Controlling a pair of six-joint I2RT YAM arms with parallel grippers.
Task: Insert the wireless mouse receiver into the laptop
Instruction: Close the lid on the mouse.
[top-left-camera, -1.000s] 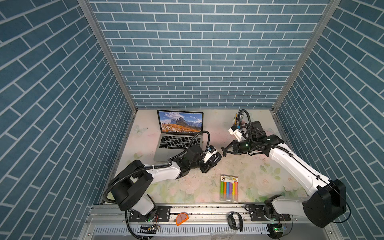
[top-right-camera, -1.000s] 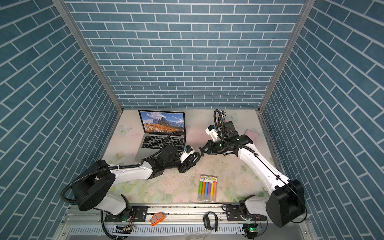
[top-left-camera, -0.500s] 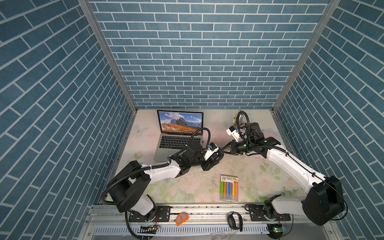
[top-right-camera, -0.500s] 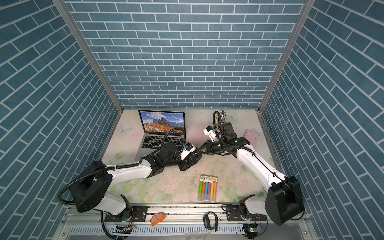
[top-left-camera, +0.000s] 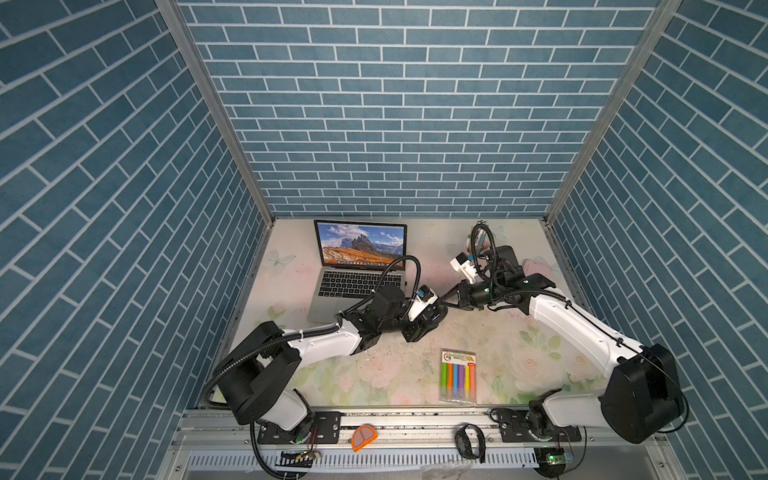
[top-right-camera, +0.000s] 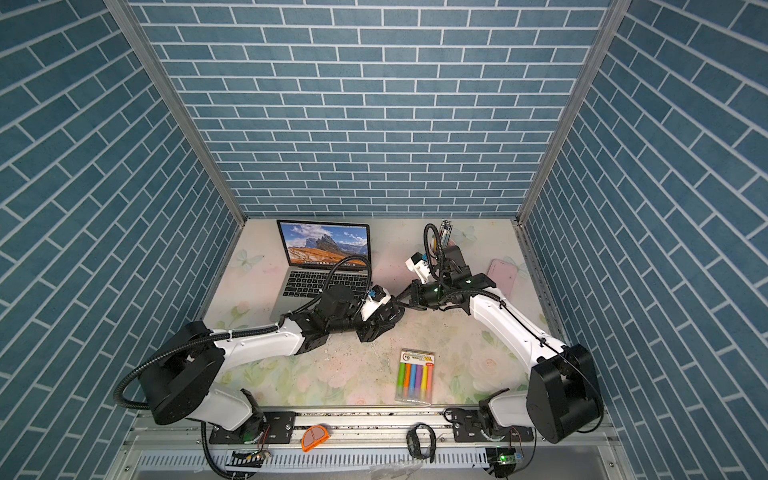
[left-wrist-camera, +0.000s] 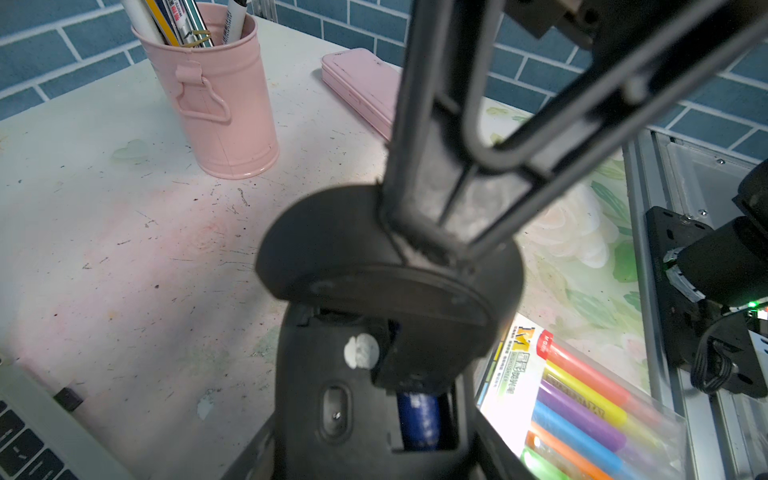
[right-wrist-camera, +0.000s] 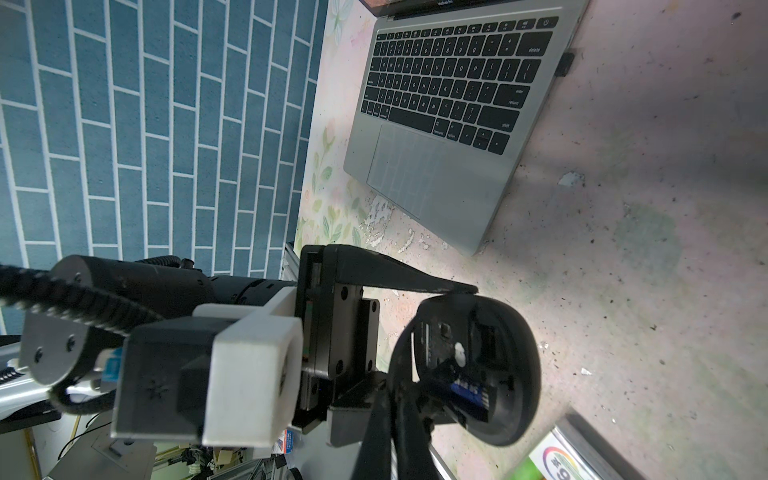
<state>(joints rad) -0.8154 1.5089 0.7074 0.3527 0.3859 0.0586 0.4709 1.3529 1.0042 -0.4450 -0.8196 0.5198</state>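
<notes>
Right end effector (left-wrist-camera: 430, 249) on mouse cover (left-wrist-camera: 332, 241)

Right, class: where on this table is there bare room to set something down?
Bare: the back strip of floral tabletop between the silver-grey laptop and the pink metal pen pot; the front, between the clear marker pack and the left arm. Crowded: the centre, where the left gripper holds the black oval mouse and the right gripper pinches its lid.
</notes>
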